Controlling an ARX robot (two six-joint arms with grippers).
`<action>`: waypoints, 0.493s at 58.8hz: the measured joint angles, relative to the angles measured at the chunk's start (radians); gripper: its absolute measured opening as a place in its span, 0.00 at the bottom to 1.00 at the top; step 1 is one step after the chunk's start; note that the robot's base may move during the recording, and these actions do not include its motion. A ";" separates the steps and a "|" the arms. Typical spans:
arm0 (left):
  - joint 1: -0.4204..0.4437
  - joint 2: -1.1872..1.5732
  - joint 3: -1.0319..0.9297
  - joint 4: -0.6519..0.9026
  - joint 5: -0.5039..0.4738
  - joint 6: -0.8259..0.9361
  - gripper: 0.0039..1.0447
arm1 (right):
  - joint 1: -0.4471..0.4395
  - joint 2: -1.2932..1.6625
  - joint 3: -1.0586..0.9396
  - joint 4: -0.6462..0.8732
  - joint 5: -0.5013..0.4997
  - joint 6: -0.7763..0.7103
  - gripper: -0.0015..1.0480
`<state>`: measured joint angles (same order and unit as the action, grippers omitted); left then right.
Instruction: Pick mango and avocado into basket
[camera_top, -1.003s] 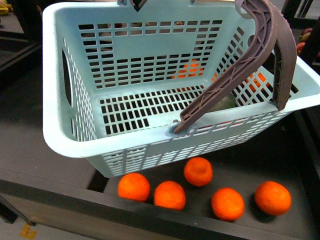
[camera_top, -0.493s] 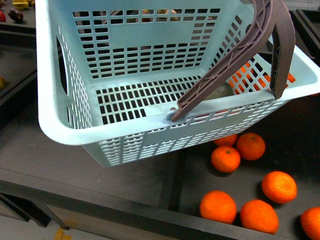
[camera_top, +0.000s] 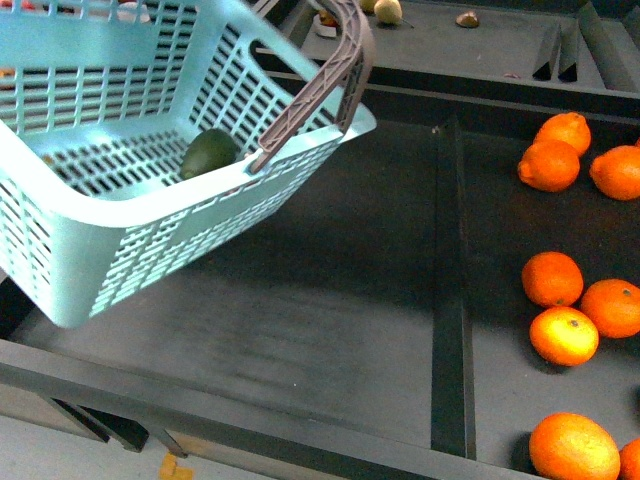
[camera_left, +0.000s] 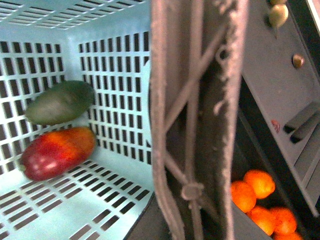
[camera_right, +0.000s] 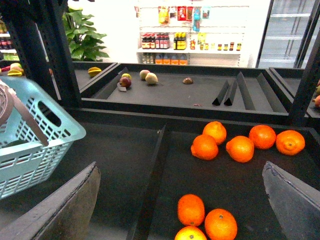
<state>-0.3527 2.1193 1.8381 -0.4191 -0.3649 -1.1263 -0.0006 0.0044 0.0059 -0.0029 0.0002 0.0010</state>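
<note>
My basket (camera_top: 90, 215) hangs tilted in the front view's upper left, the avocado (camera_top: 208, 152) inside near its brown handle (camera_top: 320, 75). I judge both fruits are in, so I should carry it level and smoothly. Only my left wrist view shows the red-orange mango (camera_left: 55, 152) touching the avocado (camera_left: 60, 102) in a corner; whether that pincer clasps the handle I cannot tell. My right pincer (camera_right: 185, 200) is spread wide, empty, above oranges (camera_right: 227, 145).

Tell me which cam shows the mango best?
Left wrist view: the mango lies in full sight on the basket floor, beside the avocado. Front view shows only the avocado inside the basket; right wrist view shows the basket but neither fruit.
</note>
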 joint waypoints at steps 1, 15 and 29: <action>0.013 0.010 -0.003 0.016 0.009 -0.024 0.05 | 0.000 0.000 0.000 0.000 0.000 0.000 0.93; 0.105 0.320 0.202 0.125 0.128 -0.280 0.05 | 0.000 0.000 0.000 0.000 -0.001 0.000 0.93; 0.121 0.619 0.602 0.122 0.246 -0.291 0.05 | 0.000 0.000 0.000 0.000 -0.001 0.000 0.93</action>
<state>-0.2314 2.7380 2.4405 -0.2970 -0.1188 -1.4170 -0.0006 0.0044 0.0059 -0.0029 -0.0010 0.0010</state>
